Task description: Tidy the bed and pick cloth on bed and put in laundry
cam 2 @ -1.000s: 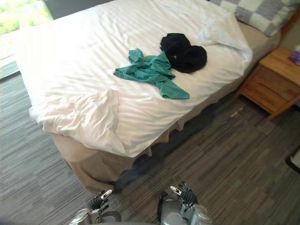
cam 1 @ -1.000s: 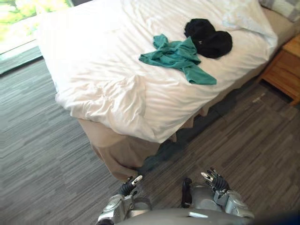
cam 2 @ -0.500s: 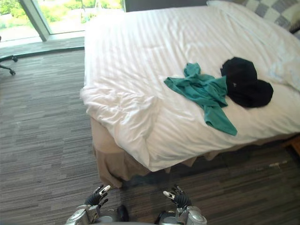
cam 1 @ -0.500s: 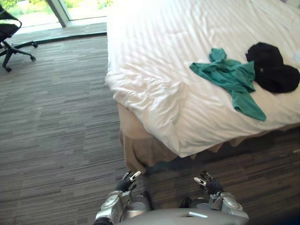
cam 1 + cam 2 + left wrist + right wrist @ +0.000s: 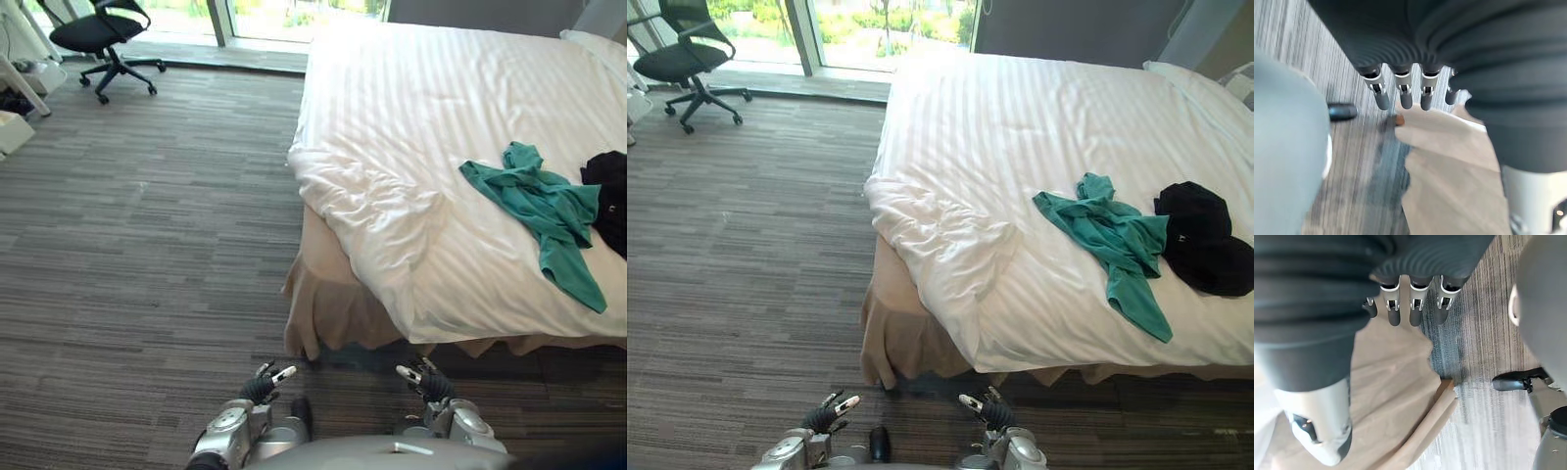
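Right eye view | green cloth (image 5: 1112,240), black cloth (image 5: 1205,245) on bed (image 5: 1019,117) | left robot hand (image 5: 826,415), right robot hand (image 5: 993,411) slack, empty

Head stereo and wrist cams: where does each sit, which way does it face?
Left eye view: on the head, looking down at the bed corner, green cloth, black cloth, office chair and floor; left hand and right hand at the bottom edge.
Right eye view: beside it, same scene, both hands low.
Left wrist view: on that wrist, along its straight fingers to the beige bed skirt.
Right wrist view: likewise, straight fingers over the same skirt.
Shared: all four see the bed skirt.
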`<state>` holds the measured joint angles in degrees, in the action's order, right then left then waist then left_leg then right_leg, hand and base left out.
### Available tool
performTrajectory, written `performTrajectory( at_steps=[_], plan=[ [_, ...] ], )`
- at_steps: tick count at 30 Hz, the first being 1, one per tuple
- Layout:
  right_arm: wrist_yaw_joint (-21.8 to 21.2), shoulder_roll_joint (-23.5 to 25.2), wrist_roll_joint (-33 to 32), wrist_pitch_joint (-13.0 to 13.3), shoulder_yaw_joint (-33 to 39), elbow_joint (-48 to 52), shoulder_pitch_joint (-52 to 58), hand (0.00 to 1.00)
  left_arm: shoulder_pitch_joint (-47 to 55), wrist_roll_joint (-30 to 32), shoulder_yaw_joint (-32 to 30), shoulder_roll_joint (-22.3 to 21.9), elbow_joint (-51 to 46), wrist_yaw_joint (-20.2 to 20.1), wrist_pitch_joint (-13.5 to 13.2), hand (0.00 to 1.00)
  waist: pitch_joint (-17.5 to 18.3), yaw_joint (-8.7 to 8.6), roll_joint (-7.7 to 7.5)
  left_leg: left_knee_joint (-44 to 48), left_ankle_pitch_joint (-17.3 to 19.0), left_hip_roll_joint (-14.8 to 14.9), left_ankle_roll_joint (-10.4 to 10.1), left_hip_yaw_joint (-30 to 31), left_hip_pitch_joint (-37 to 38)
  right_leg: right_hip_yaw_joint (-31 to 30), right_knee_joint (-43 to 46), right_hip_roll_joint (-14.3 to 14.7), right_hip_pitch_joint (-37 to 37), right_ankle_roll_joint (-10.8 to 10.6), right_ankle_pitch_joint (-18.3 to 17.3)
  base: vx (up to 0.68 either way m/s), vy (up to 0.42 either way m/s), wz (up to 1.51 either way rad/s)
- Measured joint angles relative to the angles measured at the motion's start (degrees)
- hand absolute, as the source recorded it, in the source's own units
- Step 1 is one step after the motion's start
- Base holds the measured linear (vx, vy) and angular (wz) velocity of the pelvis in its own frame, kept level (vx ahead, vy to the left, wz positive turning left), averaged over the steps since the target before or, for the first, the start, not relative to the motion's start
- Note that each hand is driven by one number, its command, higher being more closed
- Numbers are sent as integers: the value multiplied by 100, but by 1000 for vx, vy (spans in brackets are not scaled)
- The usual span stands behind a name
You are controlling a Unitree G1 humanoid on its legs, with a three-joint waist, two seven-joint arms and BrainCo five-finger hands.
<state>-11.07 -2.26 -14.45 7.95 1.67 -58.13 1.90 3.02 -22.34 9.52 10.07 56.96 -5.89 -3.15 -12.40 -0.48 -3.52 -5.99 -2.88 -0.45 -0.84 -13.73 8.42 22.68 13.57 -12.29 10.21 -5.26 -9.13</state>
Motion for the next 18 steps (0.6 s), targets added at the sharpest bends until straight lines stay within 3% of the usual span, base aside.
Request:
performTrajectory(
  at_steps=[2, 3, 5, 8, 14, 16, 17, 18],
  plan=[
    [-3, 1, -8, 4, -11, -32, 11, 0, 0, -69, -45, 12, 83, -2, -20, 0, 3, -8, -18, -6, -20, -56, 28, -103, 9, -135, -330, 21, 104, -124, -100, -152, -43, -40],
    [0, -12, -53, 3, -8, -46, 23, 0, 5, -183, -50, -17, 158, 0, -66, 0, -36, -58, 49, -11, -56, -24, 13, -139, 63, -155, -454, 39, 178, -175, -98, -203, -43, -24],
    [-2, -36, -102, 1, 14, -73, 77, 0, 14, -501, -55, -39, 254, 24, -148, 0, -53, -165, 74, -11, -57, 17, 0, -159, 159, -152, -519, 91, 262, -167, -101, -114, -16, -12],
    [1, -49, -107, 5, 115, -89, 147, 0, 42, -1402, -80, -116, 292, 424, -397, 0, -43, -179, 86, -13, -69, 128, -16, -244, 249, -157, -711, 219, 437, -191, -82, -87, -33, -14],
    [-3, -45, -109, -25, 466, -53, 264, 0, -119, -2513, -727, -540, 162, 1471, -1315, 0, 7, -184, 108, -12, -43, 150, 21, -309, 144, -164, -935, 273, 432, -202, 30, 15, 9, 2],
    [-2, -42, -120, -87, 550, -44, 307, 0, -170, -2915, -1052, -577, -151, 1791, -1767, 0, 20, -185, 89, -10, -26, 133, -4, -334, 148, -196, -1017, 295, 442, -138, 151, 117, 25, -4],
    [-2, -46, -120, -130, 602, -36, 322, 0, -232, -3084, -1301, -550, -328, 2028, -2118, 0, 28, -190, 83, -10, -34, 128, 8, -368, 157, -230, -1053, 317, 464, -121, 202, 129, 0, -11],
    [-2, -49, -122, -149, 629, -34, 330, 0, -250, -3150, -1439, -528, -439, 2138, -2275, 0, 31, -189, 86, -9, -36, 128, 11, -390, 161, -256, -1076, 322, 485, -106, 212, 131, -11, -16]
  ],
)
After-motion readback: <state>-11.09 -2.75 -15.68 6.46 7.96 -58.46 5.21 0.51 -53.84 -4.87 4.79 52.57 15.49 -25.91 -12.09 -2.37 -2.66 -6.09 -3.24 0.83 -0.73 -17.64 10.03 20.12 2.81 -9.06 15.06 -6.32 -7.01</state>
